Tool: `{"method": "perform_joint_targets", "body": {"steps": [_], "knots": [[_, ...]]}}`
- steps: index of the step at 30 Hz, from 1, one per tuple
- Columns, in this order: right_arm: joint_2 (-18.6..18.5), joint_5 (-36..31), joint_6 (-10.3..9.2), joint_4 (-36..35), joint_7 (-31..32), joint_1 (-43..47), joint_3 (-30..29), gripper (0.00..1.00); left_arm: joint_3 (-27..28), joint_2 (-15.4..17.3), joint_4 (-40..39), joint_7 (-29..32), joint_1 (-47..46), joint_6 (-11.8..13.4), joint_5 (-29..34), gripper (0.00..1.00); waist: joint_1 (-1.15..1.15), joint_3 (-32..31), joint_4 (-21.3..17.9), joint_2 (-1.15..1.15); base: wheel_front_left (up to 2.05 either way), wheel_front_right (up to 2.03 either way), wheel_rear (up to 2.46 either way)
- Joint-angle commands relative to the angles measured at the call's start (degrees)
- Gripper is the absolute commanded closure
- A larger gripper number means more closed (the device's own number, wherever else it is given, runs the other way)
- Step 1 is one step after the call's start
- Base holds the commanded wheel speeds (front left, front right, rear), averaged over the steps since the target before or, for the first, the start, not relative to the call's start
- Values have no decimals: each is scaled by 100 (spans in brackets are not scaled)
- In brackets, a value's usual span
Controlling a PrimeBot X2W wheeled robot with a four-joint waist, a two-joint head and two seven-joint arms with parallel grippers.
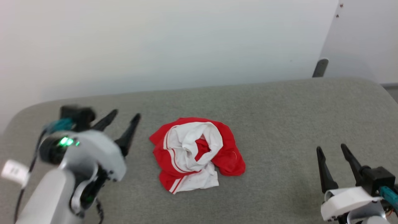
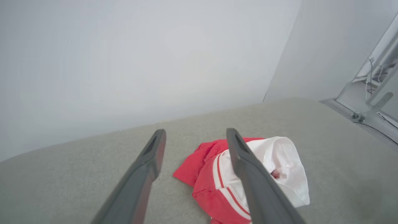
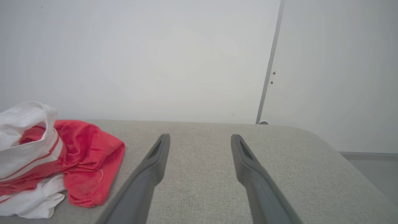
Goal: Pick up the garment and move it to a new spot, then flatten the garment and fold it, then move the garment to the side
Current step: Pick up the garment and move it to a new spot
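- Garment is seen crumpled in a red-and-white heap near the middle of the grey tabletop.
- Left gripper is positioned just left of the heap, clear of the cloth, with its fingers spread and nothing grasped.
- Right gripper is seen well apart at the right, also released, with nothing held.
- Pale wall is seen behind the tabletop.

A grey fabric-covered table with rounded corners stands before plain white walls, beside grey floor.
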Motion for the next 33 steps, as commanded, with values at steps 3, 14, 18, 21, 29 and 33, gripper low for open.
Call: {"method": "perform_joint_targets", "body": {"steps": [3,14,18,21,29,33], "knots": [[-18,11,-4,-36,3,143,-19,0,196,83,-180,-431,415,74,55,0,0,-167,171,0,0,0,0],[-7,40,-4,-112,-32,520,-217,0,777,216,-371,-1943,1804,286,209,0,0,-318,449,0,0,0,0],[27,18,-4,-132,-39,628,-274,0,867,161,-245,-2272,2085,245,139,0,0,-321,536,0,0,0,0],[40,7,-4,-155,-36,641,-301,0,944,147,-140,-2457,2269,272,115,0,0,-320,582,0,0,0,0],[55,-6,-4,-218,-7,713,-345,0,1020,134,-58,-2669,2430,221,10,0,0,-301,641,0,0,0,0],[47,18,-4,-225,-4,681,-318,0,1014,147,-57,-2661,2422,212,-21,0,0,-282,644,0,0,0,0]]}}
